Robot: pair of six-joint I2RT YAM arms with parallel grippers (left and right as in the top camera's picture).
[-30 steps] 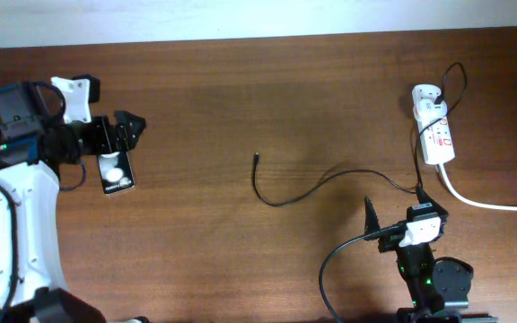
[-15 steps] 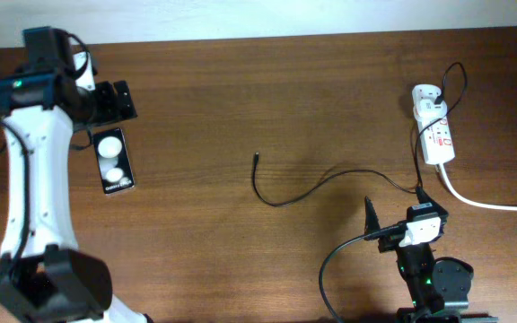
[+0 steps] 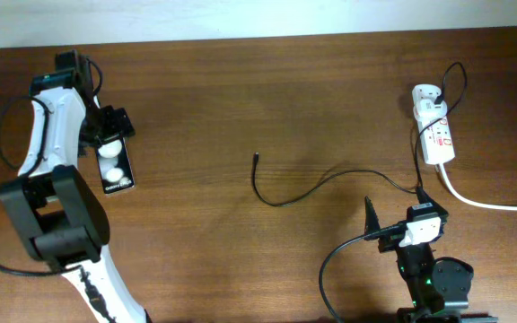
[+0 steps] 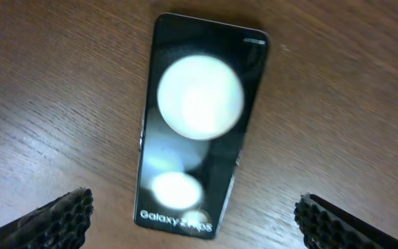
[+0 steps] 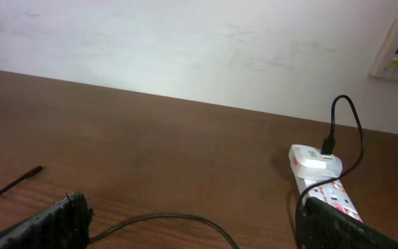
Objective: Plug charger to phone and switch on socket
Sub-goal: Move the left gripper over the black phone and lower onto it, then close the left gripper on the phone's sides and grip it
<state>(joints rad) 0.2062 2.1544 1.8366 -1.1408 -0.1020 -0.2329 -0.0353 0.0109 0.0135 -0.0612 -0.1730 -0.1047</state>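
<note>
Lying flat on the left side of the brown wood-grain table (image 3: 196, 90), the Galaxy phone (image 3: 115, 167) sits directly below the left fingers (image 4: 57, 218), which stand spread wide and hold nothing. Its glossy black face mirrors the lamps as two pale discs. That slick, thin slab looks likely to skid if a ridged finger lands on one edge rather than both.

The charger cable (image 3: 312, 187) lies well apart from it, mid-table, a thin limp black line curling to a tiny plug tip (image 3: 256, 157). So small and floppy an end could twist in a grip and meet the port askew.

The right fingers (image 5: 47, 225), likewise wide and empty, hover near the cable's far stretch. Beyond them, the white plastic socket strip (image 3: 436, 135) with red markings looks light and might slide when its switch is pressed. Its thick white cord (image 3: 483, 202) trails off to the right.
</note>
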